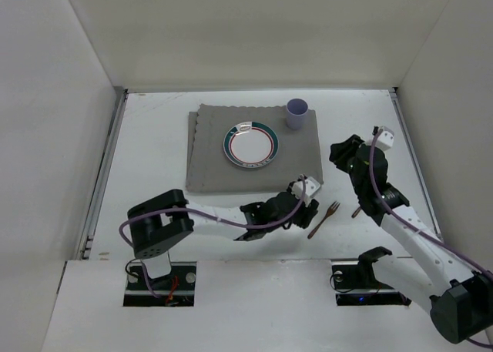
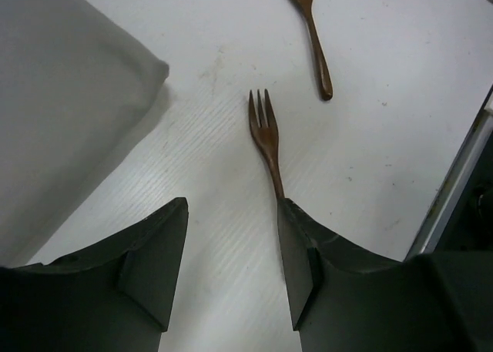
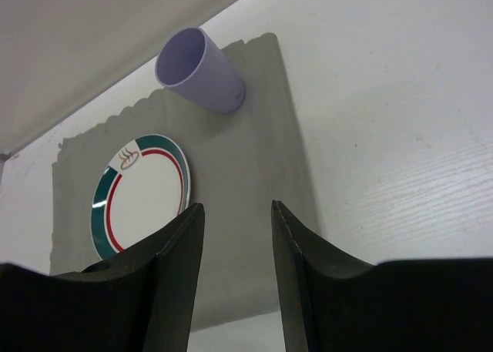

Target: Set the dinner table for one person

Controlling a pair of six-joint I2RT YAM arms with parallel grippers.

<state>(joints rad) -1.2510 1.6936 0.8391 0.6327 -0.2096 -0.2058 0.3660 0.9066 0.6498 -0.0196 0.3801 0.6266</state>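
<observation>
Fork [image 2: 266,136] lies on the dinner table [image 1: 154,152], just in front of the near right corner of the mat [image 1: 212,155]; your left gripper [image 2: 231,206] hovers over its handle, jaws released and empty, I think to take it. Your right gripper [image 3: 237,207], farther right, is released too. The table spreads white and flat under everything.

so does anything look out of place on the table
The fork and spoon lie askew on the bare dinner table, off the grey mat, not beside the plate. The cup stands upright; nothing spilled.
</observation>
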